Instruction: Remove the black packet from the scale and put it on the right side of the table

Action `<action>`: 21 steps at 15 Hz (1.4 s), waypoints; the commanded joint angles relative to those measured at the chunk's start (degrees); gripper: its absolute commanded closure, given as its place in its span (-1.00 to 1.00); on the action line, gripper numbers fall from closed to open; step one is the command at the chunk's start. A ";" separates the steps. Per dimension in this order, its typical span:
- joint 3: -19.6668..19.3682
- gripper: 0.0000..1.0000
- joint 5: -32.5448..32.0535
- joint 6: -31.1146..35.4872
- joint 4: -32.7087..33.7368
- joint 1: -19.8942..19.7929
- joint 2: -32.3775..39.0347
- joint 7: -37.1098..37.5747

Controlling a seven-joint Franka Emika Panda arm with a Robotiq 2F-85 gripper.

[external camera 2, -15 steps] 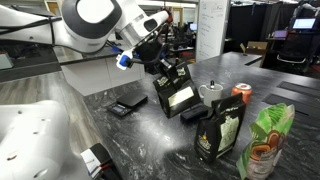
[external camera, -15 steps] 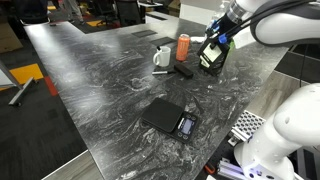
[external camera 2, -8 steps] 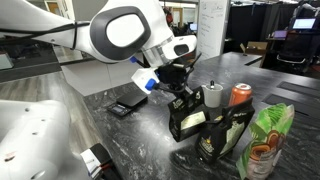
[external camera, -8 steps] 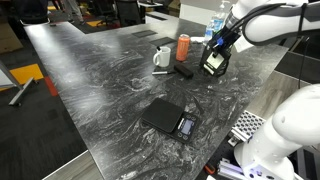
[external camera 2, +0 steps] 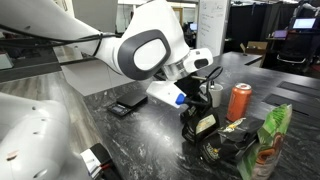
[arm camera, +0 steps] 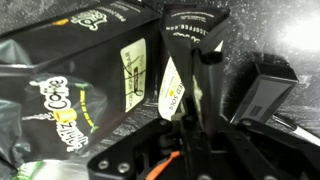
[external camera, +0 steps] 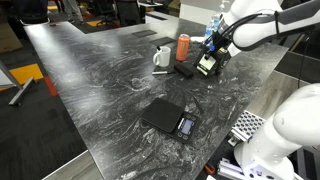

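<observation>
Well away from the scale (external camera: 168, 118), off its far side, my tool (external camera: 210, 55) pinches the black packet (external camera: 207, 67) by its top edge, so it hangs upright directly beneath me, low over the table (external camera: 100, 80), contact unclear.

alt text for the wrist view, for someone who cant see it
The gripper reaches in from the bottom edge, shut on the black packet with its white panel. A black pouch with a yellowish patch lies at left and a flat black bar at right, on the table.
</observation>
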 commanded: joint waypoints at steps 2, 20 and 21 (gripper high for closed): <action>-1.78 0.98 1.97 3.92 2.25 3.69 5.38 -7.07; 20.89 -1.00 1.98 -13.95 4.20 -0.95 -13.98 28.91; 20.45 -1.00 4.03 -14.36 4.34 1.04 -14.60 28.65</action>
